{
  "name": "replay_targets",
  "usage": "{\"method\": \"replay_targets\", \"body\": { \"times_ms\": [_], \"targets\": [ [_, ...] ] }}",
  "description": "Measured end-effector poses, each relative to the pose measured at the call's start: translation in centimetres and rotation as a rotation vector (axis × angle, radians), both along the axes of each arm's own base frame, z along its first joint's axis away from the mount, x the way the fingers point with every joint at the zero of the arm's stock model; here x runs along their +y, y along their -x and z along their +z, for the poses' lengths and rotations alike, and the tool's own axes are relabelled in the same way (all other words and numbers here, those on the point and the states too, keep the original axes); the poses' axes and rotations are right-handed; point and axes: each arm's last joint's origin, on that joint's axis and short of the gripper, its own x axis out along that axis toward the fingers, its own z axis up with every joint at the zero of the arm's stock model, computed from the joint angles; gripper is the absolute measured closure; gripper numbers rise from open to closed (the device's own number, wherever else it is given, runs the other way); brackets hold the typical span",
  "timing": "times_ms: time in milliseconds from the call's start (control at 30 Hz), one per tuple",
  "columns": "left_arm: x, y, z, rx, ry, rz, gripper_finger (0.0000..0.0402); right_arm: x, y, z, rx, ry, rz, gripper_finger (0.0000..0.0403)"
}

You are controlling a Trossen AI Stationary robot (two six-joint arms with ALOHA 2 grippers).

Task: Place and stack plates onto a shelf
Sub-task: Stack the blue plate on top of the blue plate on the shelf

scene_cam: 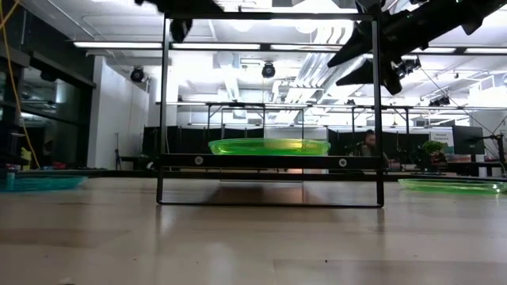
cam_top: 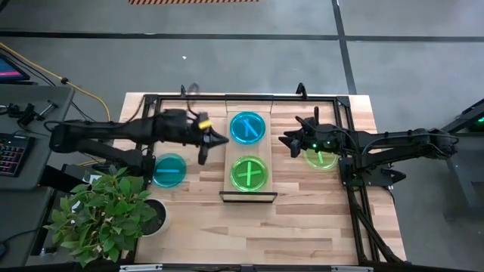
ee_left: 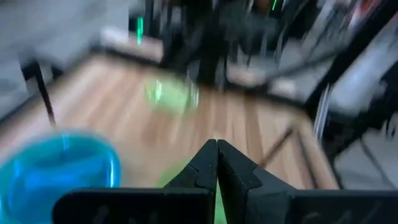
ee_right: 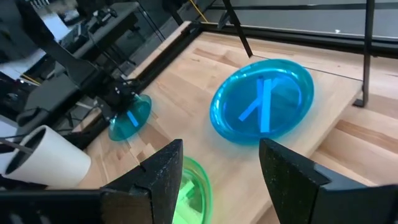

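Observation:
The shelf [cam_top: 249, 149] is a light-wood board in a black frame at the table's middle. A blue plate [cam_top: 247, 128] lies on its far half and a green plate [cam_top: 250, 173] on its near half. Another blue plate [cam_top: 169, 170] rests flat on the table to the left, and another green plate [cam_top: 321, 157] to the right. My left gripper [cam_top: 224, 139] hovers shut at the shelf's left edge, high above the wood [ee_left: 217, 149]. My right gripper [cam_top: 288, 142] hangs open right of the shelf [ee_right: 221, 149], looking at the shelf's blue plate [ee_right: 261, 99].
A potted plant [cam_top: 106, 211] in a white pot [cam_top: 155, 217] stands at the table's near left corner. A black tube frame [cam_top: 349, 151] runs around the table. A keyboard [cam_top: 11, 155] sits on a side desk to the left. A person [scene_cam: 367, 146] sits far behind.

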Motion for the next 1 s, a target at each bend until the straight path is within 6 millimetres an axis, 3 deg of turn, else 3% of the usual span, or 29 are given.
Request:
{"method": "replay_targets", "body": {
  "times_ms": [133,367,1000],
  "targets": [
    [0.4,0.9,1.0,-0.174,-0.008,0.015,0.0401,0.0,-0.1,0.1,-0.015,0.001,0.001,0.0206],
    [0.9,1.9,-2.8,-0.337,0.168,0.052,0.0401,0.1,-0.1,0.1,-0.013,-0.004,0.016,0.0206],
    [1.2,2.0,-3.2,-0.292,0.100,0.060,0.0398,0.1,-0.1,0.1,-0.009,0.005,0.019,0.0206]
  ]
}}
